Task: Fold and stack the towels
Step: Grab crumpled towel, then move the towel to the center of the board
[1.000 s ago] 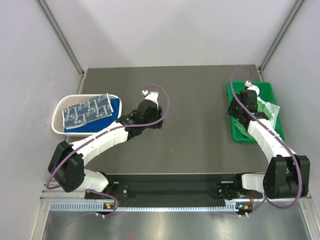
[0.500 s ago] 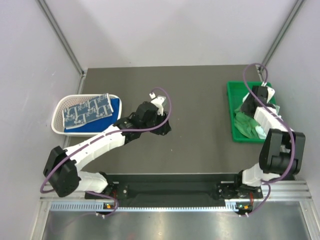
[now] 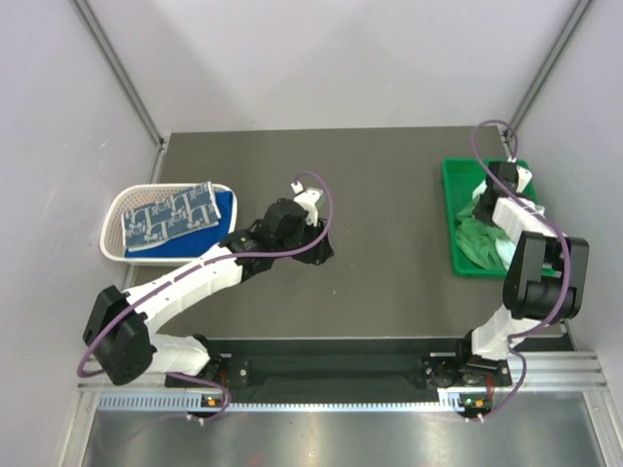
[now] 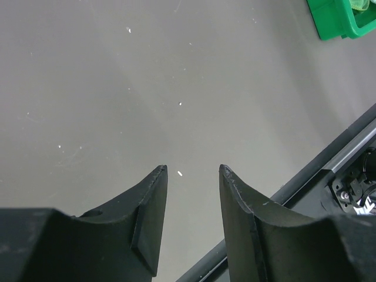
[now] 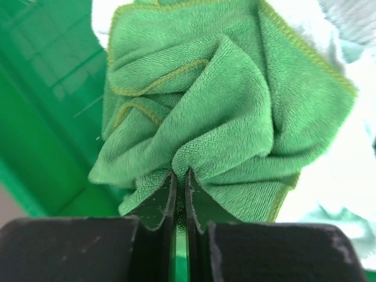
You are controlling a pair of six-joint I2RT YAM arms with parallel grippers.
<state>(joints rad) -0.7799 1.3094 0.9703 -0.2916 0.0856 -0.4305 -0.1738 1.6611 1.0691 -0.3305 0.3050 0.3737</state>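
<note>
Change: right gripper (image 5: 181, 179) has snapped shut since a moment ago, pinching a fold of the green towel (image 5: 223, 100).
Towel: bunched in the green tray (image 5: 35, 111), far right.
Left gripper (image 4: 191, 176): half-spread, empty, over the table (image 4: 117, 88) middle.
Advice: lift straight and slowly, keeping the pinch.

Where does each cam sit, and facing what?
Top: high behind the robot, looking down on the table; left arm and right arm show.
Left wrist: on the left arm, facing bare table; open left gripper shows.
Right wrist: over the tray, facing the green towel pinched in the shut right gripper.
Shared: top and left wrist both show the tray.
</note>
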